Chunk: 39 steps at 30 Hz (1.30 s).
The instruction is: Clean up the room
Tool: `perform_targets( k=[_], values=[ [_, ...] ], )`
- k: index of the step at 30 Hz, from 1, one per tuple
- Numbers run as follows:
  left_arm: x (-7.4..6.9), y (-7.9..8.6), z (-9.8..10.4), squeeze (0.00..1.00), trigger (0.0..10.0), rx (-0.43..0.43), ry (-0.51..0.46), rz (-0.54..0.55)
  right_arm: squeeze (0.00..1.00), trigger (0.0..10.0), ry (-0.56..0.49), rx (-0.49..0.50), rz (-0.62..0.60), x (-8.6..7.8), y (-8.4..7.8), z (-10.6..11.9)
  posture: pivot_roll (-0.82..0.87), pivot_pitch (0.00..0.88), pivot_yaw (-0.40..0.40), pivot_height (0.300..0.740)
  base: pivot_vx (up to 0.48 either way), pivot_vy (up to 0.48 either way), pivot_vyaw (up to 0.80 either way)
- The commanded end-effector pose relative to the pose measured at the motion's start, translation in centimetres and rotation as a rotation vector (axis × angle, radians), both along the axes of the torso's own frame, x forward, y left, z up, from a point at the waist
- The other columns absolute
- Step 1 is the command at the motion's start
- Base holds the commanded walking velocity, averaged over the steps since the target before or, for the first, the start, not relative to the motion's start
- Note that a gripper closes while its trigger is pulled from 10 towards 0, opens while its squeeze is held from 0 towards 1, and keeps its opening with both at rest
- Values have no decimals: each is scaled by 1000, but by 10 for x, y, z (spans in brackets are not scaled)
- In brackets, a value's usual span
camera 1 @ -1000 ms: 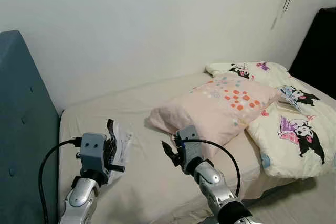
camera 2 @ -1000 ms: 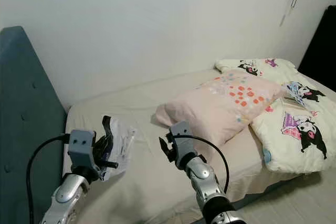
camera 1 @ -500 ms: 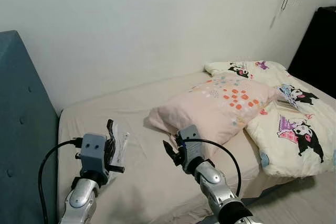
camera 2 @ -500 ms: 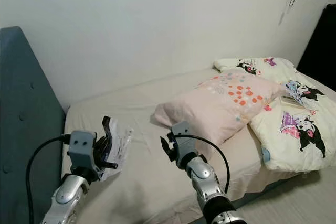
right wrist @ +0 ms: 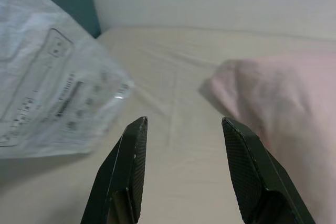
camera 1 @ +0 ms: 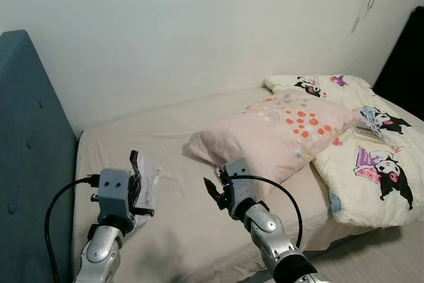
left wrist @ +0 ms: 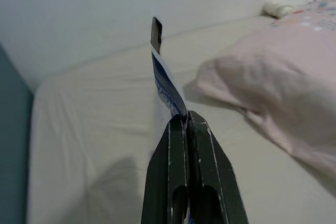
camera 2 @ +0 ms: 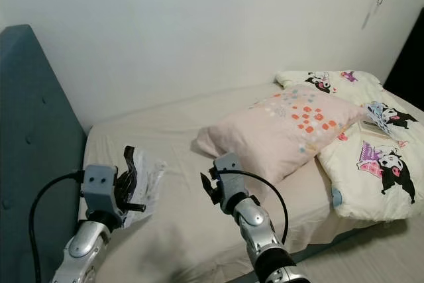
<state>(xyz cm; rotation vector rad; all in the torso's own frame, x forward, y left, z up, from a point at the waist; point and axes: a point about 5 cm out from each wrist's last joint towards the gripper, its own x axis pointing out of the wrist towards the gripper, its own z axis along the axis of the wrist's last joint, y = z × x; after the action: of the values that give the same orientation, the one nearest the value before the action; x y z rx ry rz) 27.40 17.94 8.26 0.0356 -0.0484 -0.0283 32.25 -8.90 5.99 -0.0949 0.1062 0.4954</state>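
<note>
A crinkled clear plastic bag [camera 1: 147,182] with printed text hangs above the beige bed sheet [camera 1: 179,144], held up by my left gripper [camera 1: 136,180], which is shut on its edge. In the left wrist view the closed fingers [left wrist: 188,145] pinch the bag's blue-printed edge [left wrist: 165,87]. My right gripper [camera 1: 213,193] hovers open over the mattress, just in front of the pink pillow [camera 1: 291,127]. The right wrist view has the bag [right wrist: 52,93] off to one side and the pillow [right wrist: 283,93] to the other, with nothing between the fingers.
A blue padded headboard [camera 1: 30,157] stands at the left. A white cartoon-print duvet [camera 1: 371,164] lies at the bed's right end, with a small book or card [camera 1: 366,132] on it. A white wall runs behind the bed. A dark object [camera 1: 407,51] stands at the far right.
The camera has shifted a little, sliding the scene rightwards. Both arms hold nearly the same pose, the bag still in the left gripper.
</note>
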Motion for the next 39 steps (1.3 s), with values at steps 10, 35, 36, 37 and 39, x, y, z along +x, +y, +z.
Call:
perform_targets(
  k=[10, 35, 36, 37, 39],
  values=[
    [-1, -2, -3, 0, 10000, -2, 34, -5, 0, 10000, 23, 3, -10, -2, -2, -5, 43, 40, -33, 740, 0, -441, 0],
    [2, -2, -9, 0, 10000, 33, 166, -61, 0, 10000, 21, 13, -13, -3, 1, -5, 52, 45, -24, 740, 0, -108, 0],
    [2, -2, -9, 0, 10000, 33, 166, -61, 0, 10000, 21, 13, -13, -3, 1, -5, 52, 45, -24, 740, 0, 480, 0],
    [2, -1, -9, 0, 10000, 37, 165, -50, 0, 10000, 22, 13, -13, -3, 1, -5, 52, 45, -23, 740, 0, 371, 0],
    [2, 0, -6, 0, 10000, 30, 144, -30, 0, 10000, 23, 13, -13, -3, 1, -5, 52, 45, -22, 740, 0, 0, 0]
  ],
)
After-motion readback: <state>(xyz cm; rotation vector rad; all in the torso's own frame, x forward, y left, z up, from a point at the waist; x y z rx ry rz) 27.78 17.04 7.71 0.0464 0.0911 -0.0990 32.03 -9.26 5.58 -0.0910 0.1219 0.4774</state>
